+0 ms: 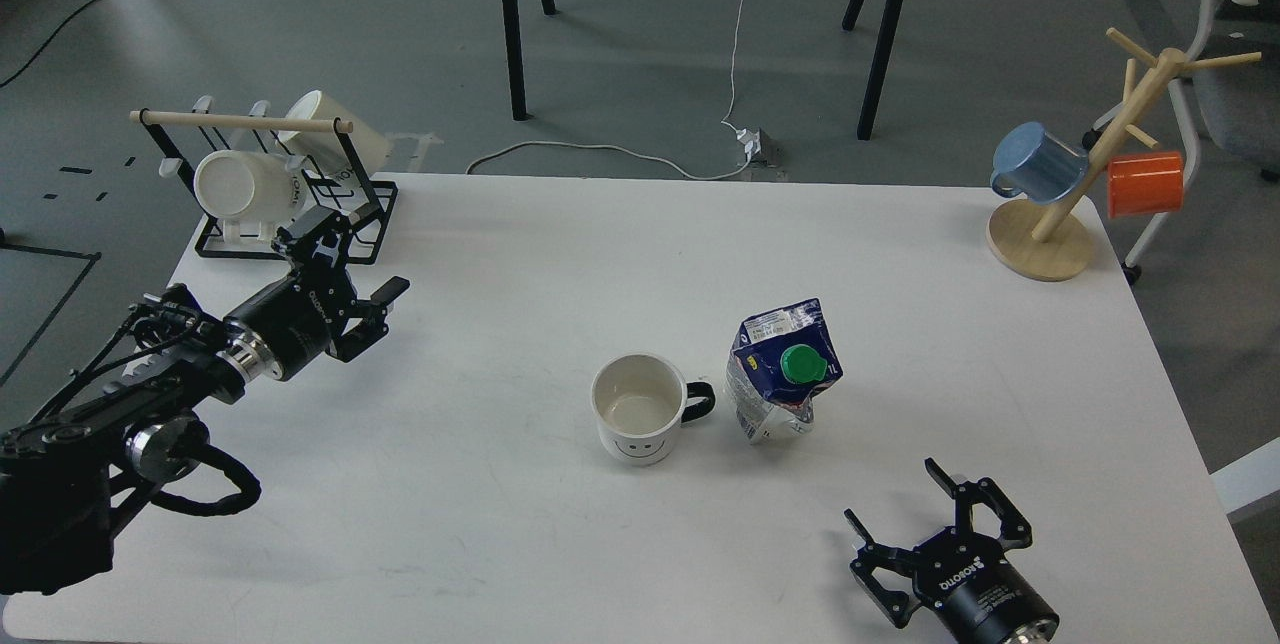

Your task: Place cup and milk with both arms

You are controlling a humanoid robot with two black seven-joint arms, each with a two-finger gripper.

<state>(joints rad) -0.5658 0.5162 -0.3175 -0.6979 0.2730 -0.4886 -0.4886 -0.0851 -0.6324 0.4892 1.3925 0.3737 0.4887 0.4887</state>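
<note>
A white cup [640, 408] with a smiley face and a black handle stands upright at the table's middle. A blue milk carton [778, 370] with a green cap stands just right of it, close to the handle. My right gripper [898, 502] is open and empty near the table's front edge, well clear of the carton and to its lower right. My left gripper [355, 259] is open and empty at the table's left, just in front of the black rack.
A black wire rack [262, 186] with two white mugs stands at the back left corner. A wooden mug tree [1060, 214] with a blue and an orange mug stands at the back right. The white table [560, 254] spans the view.
</note>
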